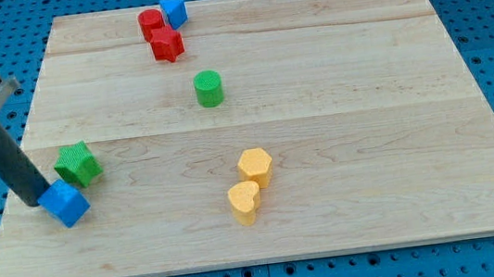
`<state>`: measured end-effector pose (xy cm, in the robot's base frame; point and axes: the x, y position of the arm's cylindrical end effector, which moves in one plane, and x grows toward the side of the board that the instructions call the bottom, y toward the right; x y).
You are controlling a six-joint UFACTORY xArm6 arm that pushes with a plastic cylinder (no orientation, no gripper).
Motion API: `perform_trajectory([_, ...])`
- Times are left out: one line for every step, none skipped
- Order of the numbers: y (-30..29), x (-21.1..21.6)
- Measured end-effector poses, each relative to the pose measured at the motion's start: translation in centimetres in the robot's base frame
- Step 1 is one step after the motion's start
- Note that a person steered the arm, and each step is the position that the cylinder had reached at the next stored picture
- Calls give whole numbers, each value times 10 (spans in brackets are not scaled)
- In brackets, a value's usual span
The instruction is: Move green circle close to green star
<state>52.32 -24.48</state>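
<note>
The green circle [209,88] stands upright in the upper middle of the wooden board [364,97]. The green star [77,164] lies at the view's left, well apart from the circle, down and to its left. My tip [30,200] is at the board's left edge, just below and left of the green star. It touches or nearly touches the left side of a blue cube [66,204].
A red cylinder [152,23], a red star [166,44] and a blue block [175,12] cluster at the view's top. A yellow hexagon [255,166] and a yellow heart [245,201] sit at the lower middle.
</note>
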Motion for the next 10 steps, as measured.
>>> perform_trajectory([-17,-27])
perform_trajectory([-9,-95])
perform_trajectory([119,-132])
perform_trajectory([151,-167])
perform_trajectory([237,-167])
perform_trajectory([271,-126])
perform_trajectory([252,-106])
perform_trajectory([234,-123])
perform_trajectory([213,-150])
perform_trajectory([95,-138])
